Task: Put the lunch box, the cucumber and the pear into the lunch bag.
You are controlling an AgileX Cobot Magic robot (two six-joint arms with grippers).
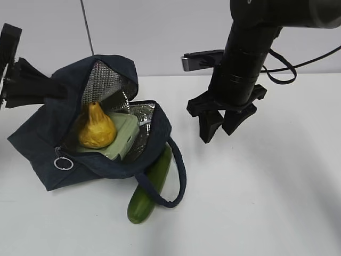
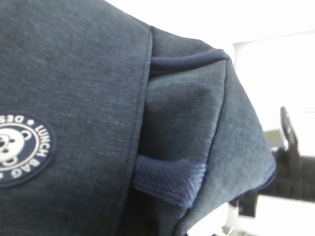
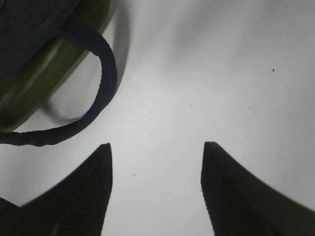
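The navy lunch bag [image 1: 48, 144] lies open on the left of the table, its silver lining showing. Inside it the yellow pear [image 1: 96, 129] rests on the sage-green lid of the lunch box [image 1: 123, 136]. The dark green cucumber [image 1: 152, 186] lies on the table against the bag's front, under the strap handle [image 1: 178, 176]. My left gripper [image 1: 56, 89] is shut on the bag's back fabric and holds it up; bag cloth [image 2: 88, 73] fills the left wrist view. My right gripper [image 1: 218, 134] hangs open and empty right of the bag, over bare table [image 3: 156, 145], with the cucumber [image 3: 44, 73] and strap [image 3: 104, 73] at upper left.
The zipper's metal ring pull [image 1: 64, 163] hangs at the bag's front left corner. A round "LUNCH BAG" patch [image 2: 19, 155] shows on the cloth. The white table [image 1: 266, 202] spreads to the right and front. A white wall stands behind.
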